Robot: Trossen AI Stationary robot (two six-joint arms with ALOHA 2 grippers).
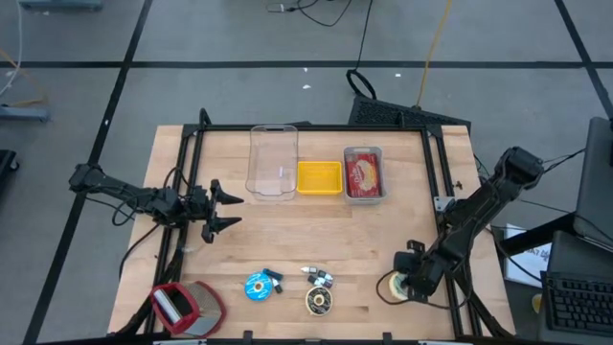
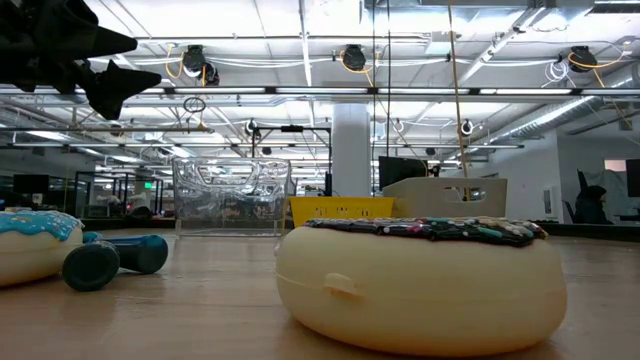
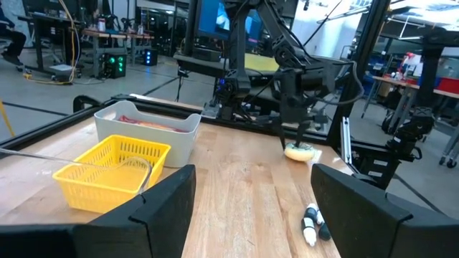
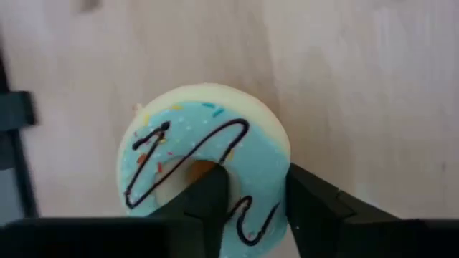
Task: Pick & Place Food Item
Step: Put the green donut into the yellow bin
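A: Where's the doughnut (image 4: 204, 168)?
B: Lower right of the high view, on the worktop (image 1: 383, 235); the right gripper (image 4: 251, 197) has one finger in its hole and one outside, jaws narrowed on its iced ring.
A: And around it?
B: A sprinkled doughnut (image 1: 319, 301) and a blue doughnut (image 1: 258, 286) sit near, apart. Left gripper (image 1: 225, 208) waits, jaws wide.
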